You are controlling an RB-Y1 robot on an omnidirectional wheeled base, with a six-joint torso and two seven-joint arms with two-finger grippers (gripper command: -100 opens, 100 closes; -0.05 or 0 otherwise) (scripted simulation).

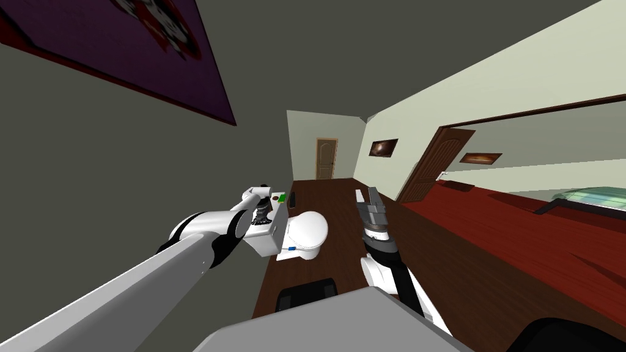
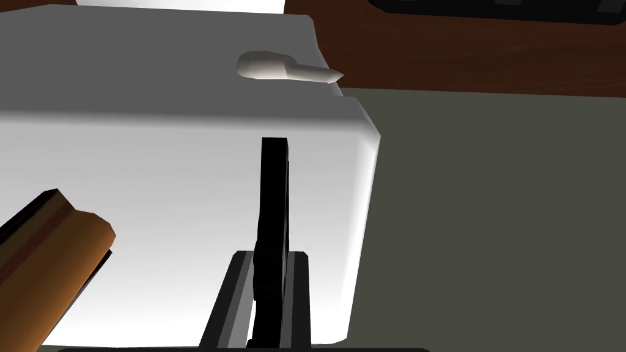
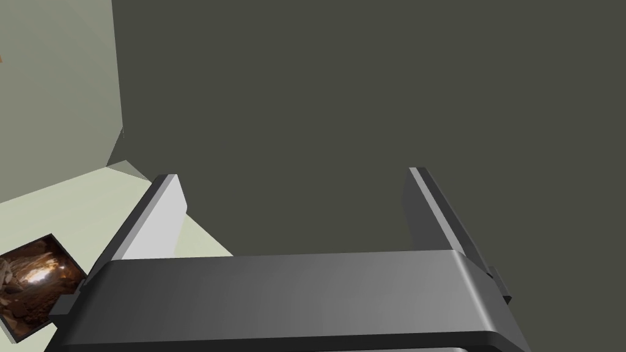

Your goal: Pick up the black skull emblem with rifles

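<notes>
Left gripper (image 1: 261,211) (image 2: 272,253): clamped on the black emblem (image 2: 273,183), one finger pressed to each flat side
Black emblem: seen edge-on as a thin dark slab, it runs out past the fingertips at 12 o'clock from the gripper's body
Emblem and tank: the emblem stands in front of the white toilet tank (image 2: 153,183); whether they touch cannot be told
Flush lever (image 2: 284,67): pale, on the tank beyond the emblem's far end
Brown block (image 2: 49,256): beside the left gripper, well apart from the emblem
Toilet bowl (image 1: 309,232): in the head view, at 4 o'clock from the left gripper
Right gripper (image 1: 365,197) (image 3: 293,177): fingers spread wide with nothing between them, at 3 o'clock from the left gripper, above the dark red-brown floor (image 1: 342,256)
</notes>
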